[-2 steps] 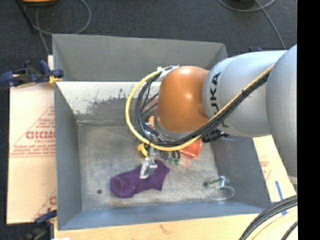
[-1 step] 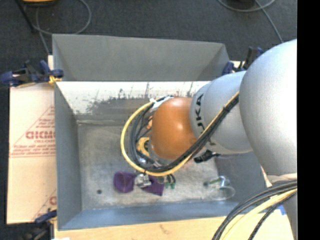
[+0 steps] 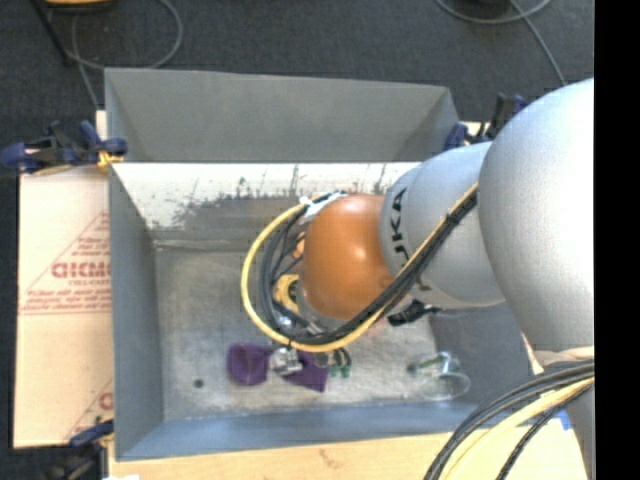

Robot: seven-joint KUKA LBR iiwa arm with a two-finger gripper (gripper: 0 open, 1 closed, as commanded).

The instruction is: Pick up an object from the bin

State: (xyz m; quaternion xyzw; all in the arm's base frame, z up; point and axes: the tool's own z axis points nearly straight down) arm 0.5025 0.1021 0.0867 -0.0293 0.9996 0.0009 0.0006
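Grey metal bin (image 3: 130, 298): scuffed, speckled floor; sloping walls.
Purple thing (image 3: 246, 364): soft, crumpled, on the floor at lower middle of frame.
Clear thing (image 3: 440, 376): glassy, rounded, lower right.
Gripper (image 3: 290, 356): below the smooth orange cover (image 3: 340, 253), right at the purple thing; cannot tell how open.

Grey-white arm (image 3: 500, 208), black lettering; orange wrist cover (image 3: 340, 253); looped black and yellow cables (image 3: 262, 268).

Robot lab: KUKA arm (image 3: 530, 198), metal bin (image 3: 130, 298)
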